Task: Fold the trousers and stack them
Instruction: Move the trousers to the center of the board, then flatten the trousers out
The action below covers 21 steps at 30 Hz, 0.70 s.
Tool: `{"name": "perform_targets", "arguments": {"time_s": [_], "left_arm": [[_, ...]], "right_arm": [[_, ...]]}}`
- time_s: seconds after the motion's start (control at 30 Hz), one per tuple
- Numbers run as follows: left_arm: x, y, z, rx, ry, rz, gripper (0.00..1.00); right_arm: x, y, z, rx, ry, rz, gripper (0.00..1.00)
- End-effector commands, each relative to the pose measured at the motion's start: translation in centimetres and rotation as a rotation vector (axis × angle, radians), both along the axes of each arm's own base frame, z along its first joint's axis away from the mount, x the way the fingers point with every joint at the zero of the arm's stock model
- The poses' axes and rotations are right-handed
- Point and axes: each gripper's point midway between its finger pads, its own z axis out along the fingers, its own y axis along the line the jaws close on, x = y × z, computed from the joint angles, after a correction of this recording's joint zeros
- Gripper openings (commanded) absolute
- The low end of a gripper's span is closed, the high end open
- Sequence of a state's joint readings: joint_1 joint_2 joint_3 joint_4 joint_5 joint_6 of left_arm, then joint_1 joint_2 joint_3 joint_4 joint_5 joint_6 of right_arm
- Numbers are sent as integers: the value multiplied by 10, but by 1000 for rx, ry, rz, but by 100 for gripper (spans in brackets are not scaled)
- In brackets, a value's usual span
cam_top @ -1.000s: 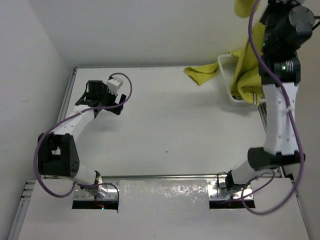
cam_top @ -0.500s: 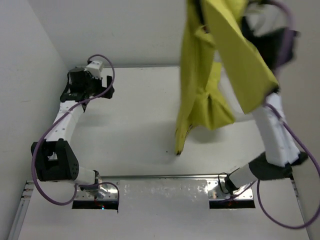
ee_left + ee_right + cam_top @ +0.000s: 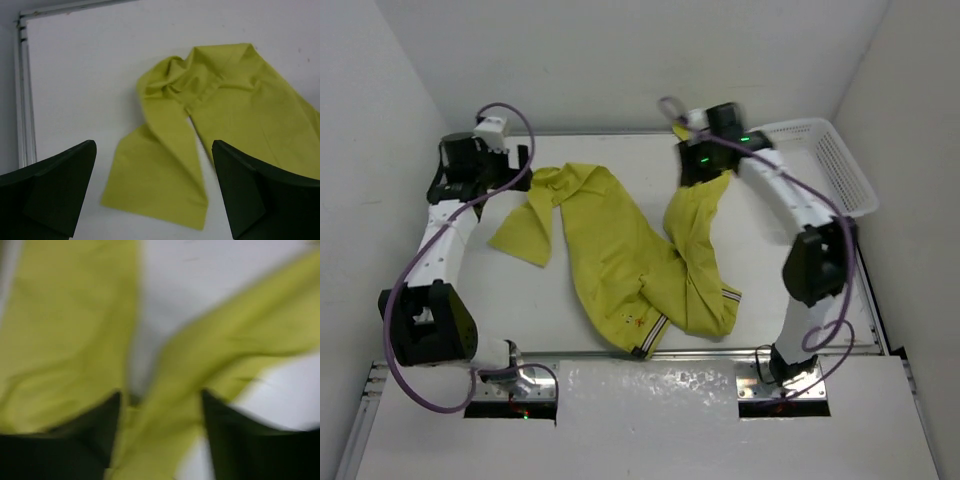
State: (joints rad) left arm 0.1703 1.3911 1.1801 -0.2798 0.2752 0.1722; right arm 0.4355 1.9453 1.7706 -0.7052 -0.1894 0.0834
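The mustard-yellow trousers [image 3: 620,260] lie crumpled across the middle of the table, with the white, dark-striped waistband trim [image 3: 655,335] near the front edge. One leg end [image 3: 155,195] lies flat at the far left, below my left gripper [image 3: 510,172], which hovers open and empty above it [image 3: 153,147]. My right gripper [image 3: 698,170] is at the far middle, part open and empty above the other leg. The right wrist view is blurred, with yellow cloth [image 3: 165,430] in view below the fingers [image 3: 160,395].
The white mesh basket [image 3: 840,165] stands at the far right corner, beside the right arm. A metal rail [image 3: 25,100] runs along the table's left edge. White walls close in the table on three sides.
The right arm swung the trousers from high above the basket down and left, and they now lie spread on the table. The left gripper moved to the far left, over a leg end.
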Motion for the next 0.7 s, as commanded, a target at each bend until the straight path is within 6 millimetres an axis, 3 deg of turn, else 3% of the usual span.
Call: {"name": "perform_targets", "arguments": {"time_s": [0.0, 0.03, 0.07, 0.1, 0.13, 0.17, 0.2, 0.27, 0.3, 0.33, 0.37, 0.4, 0.47, 0.5, 0.53, 0.6, 0.67], "left_arm": [[0, -57, -14, 203, 50, -248, 98], [-10, -71, -32, 276, 114, -303, 97], [-20, -103, -53, 325, 159, -415, 95], [-27, -113, -64, 388, 178, -481, 94], [-31, -117, -73, 425, 195, -505, 93], [-39, -126, -86, 441, 214, -543, 93], [-40, -127, -90, 446, 218, -545, 93], [-38, -127, -95, 437, 228, -531, 93], [-38, -126, -96, 432, 234, -527, 94], [-37, -127, -97, 430, 236, -527, 94], [-37, -127, -98, 428, 242, -525, 94], [-37, -127, -100, 424, 246, -522, 94], [-37, -124, -104, 429, 264, -512, 94], [-36, -122, -105, 430, 267, -503, 94], [-36, -120, -106, 432, 273, -494, 94], [-35, -115, -109, 424, 287, -478, 94], [-35, -113, -111, 417, 296, -467, 94]], "right_arm": [[30, -142, 86, -11, -223, -336, 33], [31, -164, 76, -89, -221, -355, 13], [31, -183, 65, -141, -197, -384, 24], [31, -217, 42, -243, -138, -436, 48], [31, -230, 29, -292, -105, -429, 85], [30, -241, 18, -322, -70, -442, 96], [34, -256, -4, -344, -19, -466, 99], [39, -260, -21, -349, 18, -473, 99], [45, -278, -22, -360, 20, -514, 99], [49, -286, -41, -401, 56, -517, 99], [52, -288, -48, -409, 68, -517, 98], [60, -291, -50, -409, 63, -522, 91], [66, -295, -74, -424, 97, -537, 77], [73, -299, -73, -437, 83, -554, 58], [75, -303, -87, -458, 104, -567, 43], [88, -315, -91, -503, 84, -611, 21], [98, -322, -91, -490, 62, -633, 21]]}}
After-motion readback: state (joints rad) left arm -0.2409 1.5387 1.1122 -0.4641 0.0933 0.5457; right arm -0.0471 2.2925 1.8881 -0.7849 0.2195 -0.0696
